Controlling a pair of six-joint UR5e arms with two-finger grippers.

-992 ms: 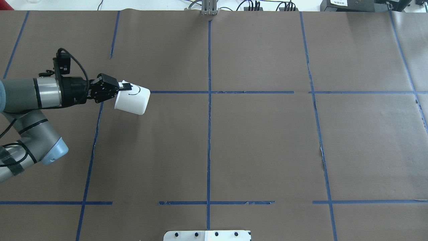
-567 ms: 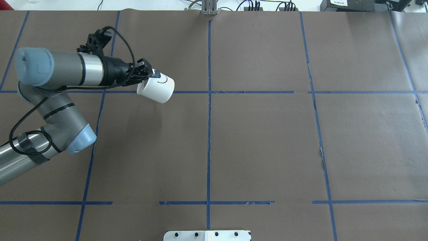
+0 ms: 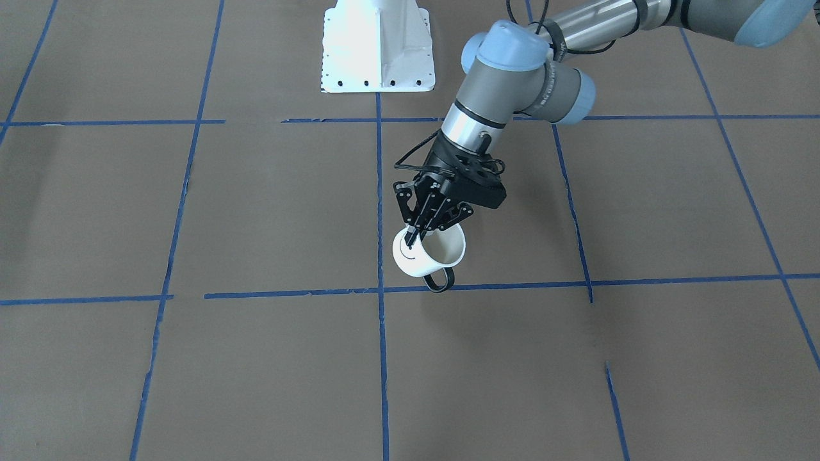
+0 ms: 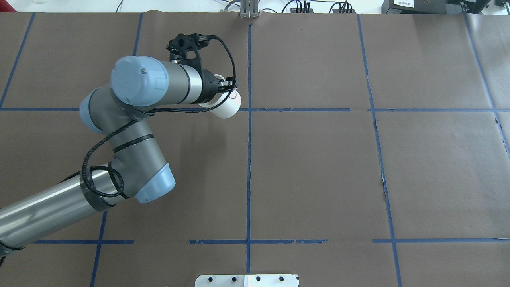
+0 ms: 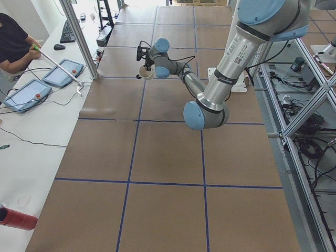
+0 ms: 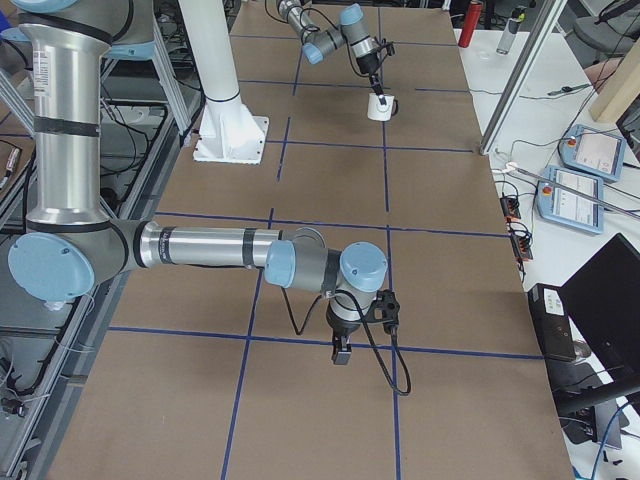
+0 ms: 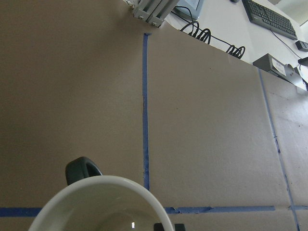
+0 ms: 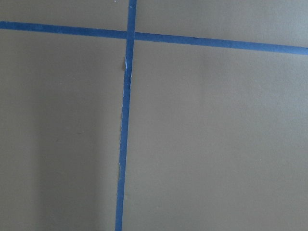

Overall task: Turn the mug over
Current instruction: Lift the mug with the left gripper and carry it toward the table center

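Paper of a flat brown, crossed by a grid of blue tape lines (image 4: 249, 179), covered the whole desk (image 4: 318, 179). The grey left arm with pale blue joint caps (image 4: 151, 81) reached out over the desk's middle, its wrist pointing down. The grey right arm (image 6: 200, 245) reached over the near end in the right side view, well apart from the left one. A white metal base plate (image 3: 378, 45) sat at the robot's edge.

The small white cylindrical mug with a black smiley face (image 3: 419, 259) was mouth up and slightly tilted, just to the robot's left of the centre tape line, beside the cross line far from the robot. Its black loop handle (image 3: 441, 282) pointed away from the robot. Its base was clear of the paper.

The black left tool (image 3: 410, 238) was closed narrowly on the mug's rim, one finger inside the wall and one outside. The right tool (image 6: 340, 352) hung well above the paper — whether it was open or closed could not be told.
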